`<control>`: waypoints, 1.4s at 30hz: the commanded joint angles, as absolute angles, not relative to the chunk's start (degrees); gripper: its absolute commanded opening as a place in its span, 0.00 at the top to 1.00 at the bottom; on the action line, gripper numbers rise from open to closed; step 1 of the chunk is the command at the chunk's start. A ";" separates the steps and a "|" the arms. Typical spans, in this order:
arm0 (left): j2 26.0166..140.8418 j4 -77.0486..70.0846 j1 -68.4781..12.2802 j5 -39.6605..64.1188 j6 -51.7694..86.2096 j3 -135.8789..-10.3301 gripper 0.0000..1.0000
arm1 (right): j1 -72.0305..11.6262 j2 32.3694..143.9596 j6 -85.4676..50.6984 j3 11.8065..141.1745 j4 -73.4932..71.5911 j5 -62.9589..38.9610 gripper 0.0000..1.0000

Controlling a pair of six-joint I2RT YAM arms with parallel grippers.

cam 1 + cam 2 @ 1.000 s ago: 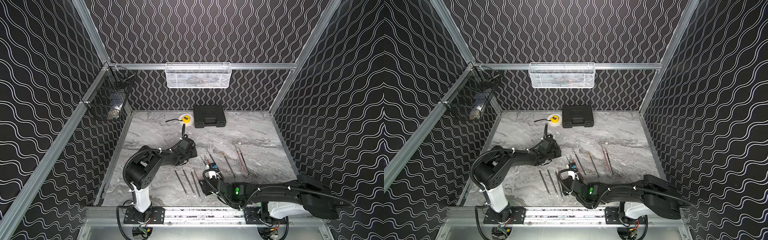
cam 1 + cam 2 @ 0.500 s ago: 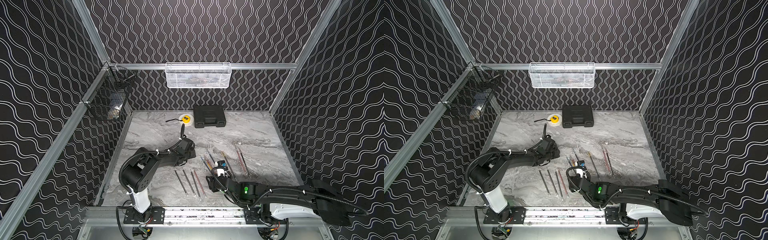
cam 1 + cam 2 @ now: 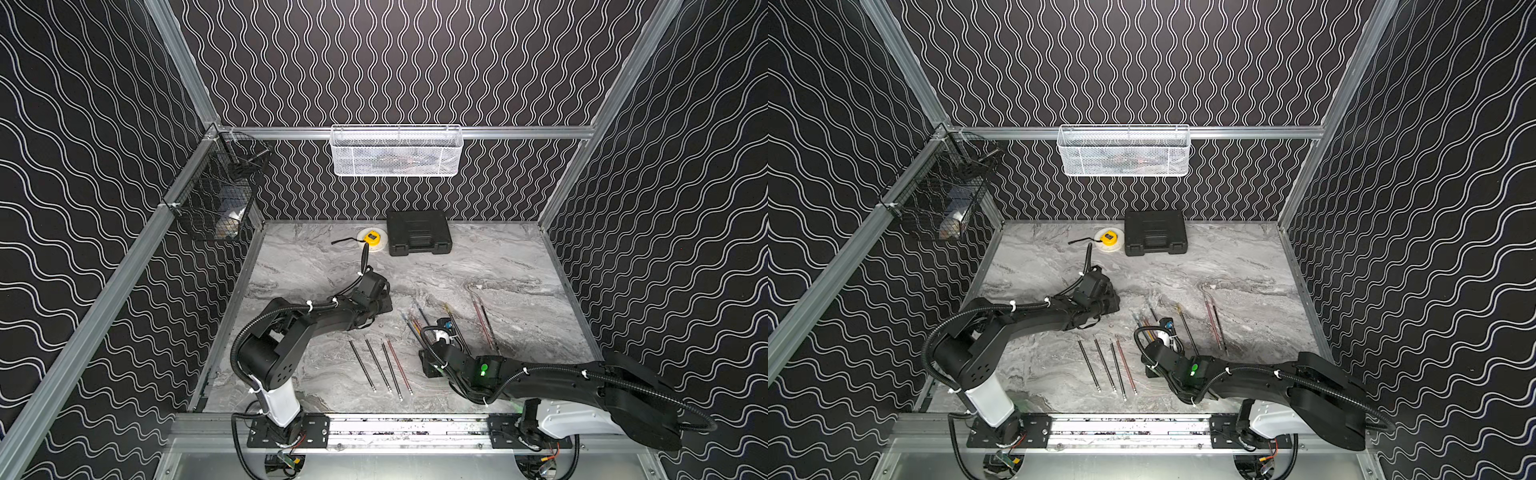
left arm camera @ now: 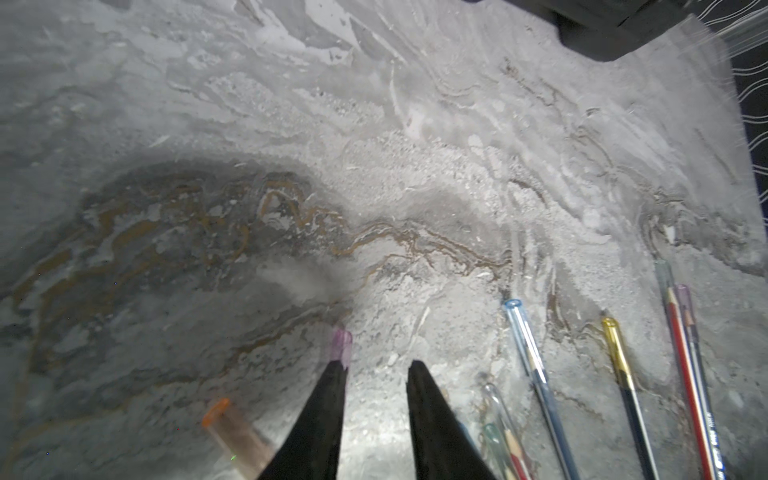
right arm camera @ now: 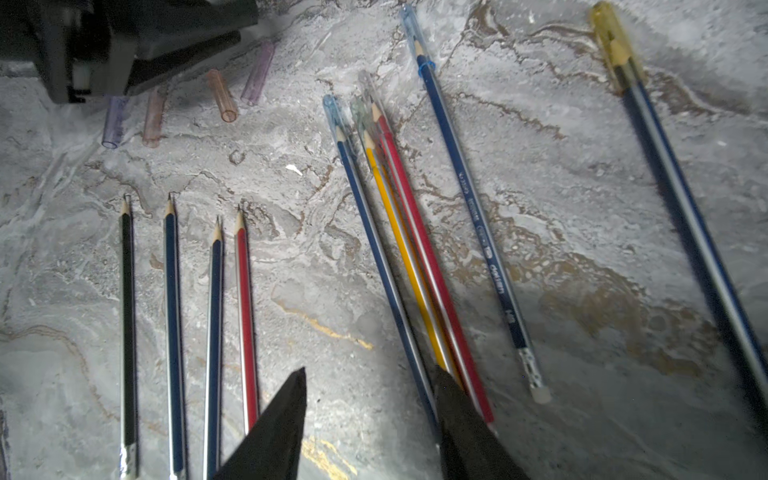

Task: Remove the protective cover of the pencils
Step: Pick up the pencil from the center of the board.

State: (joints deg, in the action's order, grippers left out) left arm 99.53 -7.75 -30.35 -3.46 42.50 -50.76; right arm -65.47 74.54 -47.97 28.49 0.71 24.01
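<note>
Right tool (image 5: 370,372) low, seemingly above pencils (image 5: 411,266)

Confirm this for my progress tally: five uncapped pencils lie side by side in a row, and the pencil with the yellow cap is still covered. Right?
Not quite. The right wrist view shows the row of uncapped pencils holds four, not five. The pencil with the yellow cap is still covered.
</note>
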 commanded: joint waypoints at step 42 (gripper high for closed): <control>47.18 15.96 -31.98 -2.94 42.37 -40.12 0.37 | -63.68 97.18 -43.65 42.53 6.13 20.26 0.69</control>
State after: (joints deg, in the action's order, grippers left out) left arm 47.72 12.99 -31.90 -3.99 40.03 -39.83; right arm -63.61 95.35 -43.33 41.89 0.82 23.03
